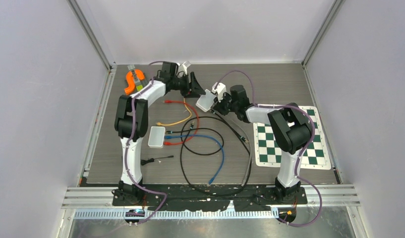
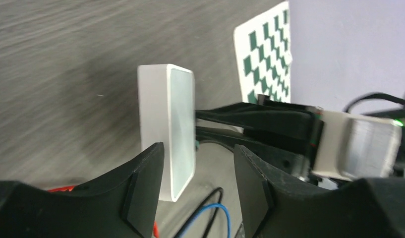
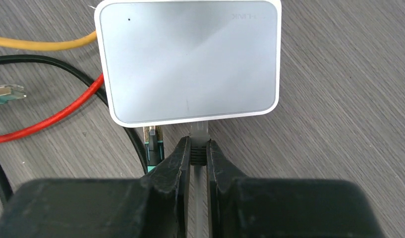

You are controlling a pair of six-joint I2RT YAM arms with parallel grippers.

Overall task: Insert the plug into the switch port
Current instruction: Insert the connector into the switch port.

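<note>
The switch [image 1: 205, 102], a flat white box, hangs above the table at the back middle. My right gripper [image 3: 198, 148] is shut on the plug [image 3: 199, 131], a clear connector with a black ribbed boot. The plug's front end runs into the near side of the switch [image 3: 190, 59]. My left gripper [image 2: 198, 153] is open around the lower edge of the switch [image 2: 168, 129]. Its left finger [image 2: 145, 183] lies close to the box's back, and a wide gap separates its right finger [image 2: 252, 183] from the face. The port itself is hidden.
A second white switch [image 1: 156, 137] lies on the table with red, yellow, blue and black cables [image 1: 210, 148] looped around it. A teal plug [image 3: 154, 144] sits in the held switch. A checkerboard [image 1: 289, 141] is at right, an orange tool [image 1: 133, 82] at back left.
</note>
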